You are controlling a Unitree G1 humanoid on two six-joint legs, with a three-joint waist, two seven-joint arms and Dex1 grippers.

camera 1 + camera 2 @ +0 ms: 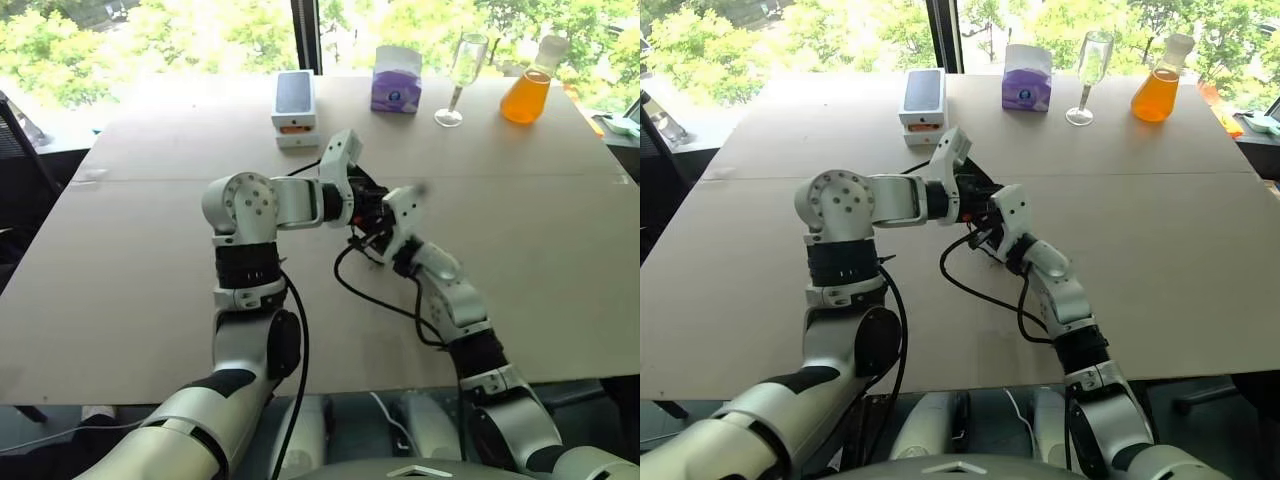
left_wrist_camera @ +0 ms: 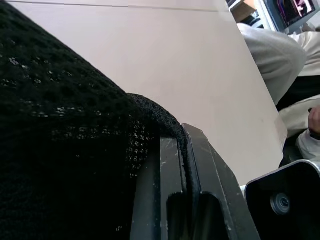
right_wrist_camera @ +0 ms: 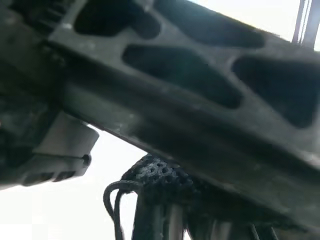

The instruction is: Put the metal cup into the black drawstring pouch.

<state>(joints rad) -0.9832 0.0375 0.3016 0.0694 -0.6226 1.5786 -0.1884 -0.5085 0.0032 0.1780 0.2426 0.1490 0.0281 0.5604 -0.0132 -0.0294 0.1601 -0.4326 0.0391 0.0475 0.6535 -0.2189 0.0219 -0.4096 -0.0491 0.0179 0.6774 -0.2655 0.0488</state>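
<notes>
Pouch (image 2: 60, 125) fabric is being pinched over mid-bench (image 1: 150, 250) by the clamped left end effector (image 2: 182, 145) and clamped right end effector (image 3: 165, 200), tips meeting; the cup's place cannot be told.

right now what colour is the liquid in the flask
Orange, seen best in the left eye view: flask.
</notes>
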